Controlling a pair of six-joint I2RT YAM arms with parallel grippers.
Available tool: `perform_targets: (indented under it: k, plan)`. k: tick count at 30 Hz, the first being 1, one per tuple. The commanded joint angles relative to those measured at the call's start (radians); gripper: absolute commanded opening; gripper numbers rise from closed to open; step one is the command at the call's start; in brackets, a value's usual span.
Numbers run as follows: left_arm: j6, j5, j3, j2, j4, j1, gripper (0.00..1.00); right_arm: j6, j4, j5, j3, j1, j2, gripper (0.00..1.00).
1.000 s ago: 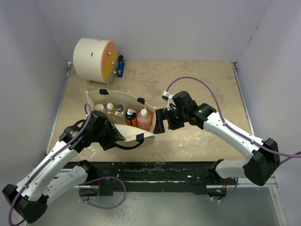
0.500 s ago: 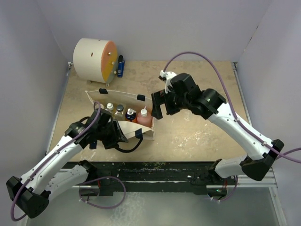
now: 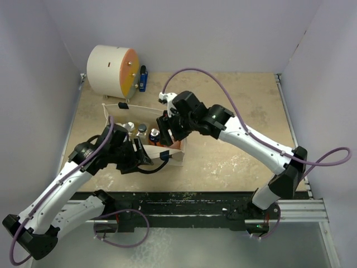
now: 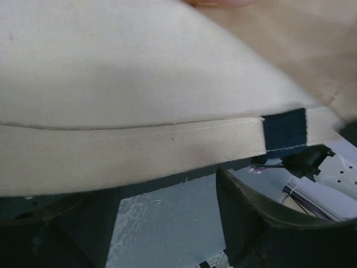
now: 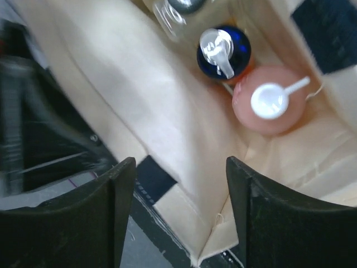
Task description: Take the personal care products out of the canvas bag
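Right wrist view: the right pincer (image 5: 179, 167) hangs released and empty over the open bag (image 5: 184, 117). Inside the bag the pink bottle (image 5: 269, 100) stands touching a dark blue bottle (image 5: 223, 53) with a white pump top. The left pincer (image 4: 167, 192), fingers apart, sits under the bag's near rim. The bag rests on the surface (image 3: 234, 106).

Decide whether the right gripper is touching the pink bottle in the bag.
Apart. The right wrist view shows fabric of the bag between the right gripper and the pink bottle.
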Motion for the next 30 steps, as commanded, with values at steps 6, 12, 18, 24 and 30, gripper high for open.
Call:
perform_targets:
  k: [6,12,18,24,30]
  plan:
    - [-0.031,-0.042,0.148,-0.080,0.093,0.002,0.95,0.078,0.133,-0.047,-0.245,0.009,-0.103,0.48]
    - [-0.181,-0.145,0.120,-0.051,-0.023,0.004,0.99,0.204,0.284,-0.063,-0.425,0.034,-0.176,0.46]
    - [-0.154,-0.153,0.029,-0.045,-0.040,0.003,0.91,0.258,0.392,0.043,-0.558,0.053,-0.200,0.46]
    - [-0.016,-0.004,-0.057,-0.003,0.025,0.003,0.85,0.186,0.357,0.356,-0.543,0.054,-0.189,0.47]
    - [0.092,0.024,0.001,0.054,0.010,0.003,0.87,0.135,0.376,0.491,-0.470,0.054,-0.137,0.48]
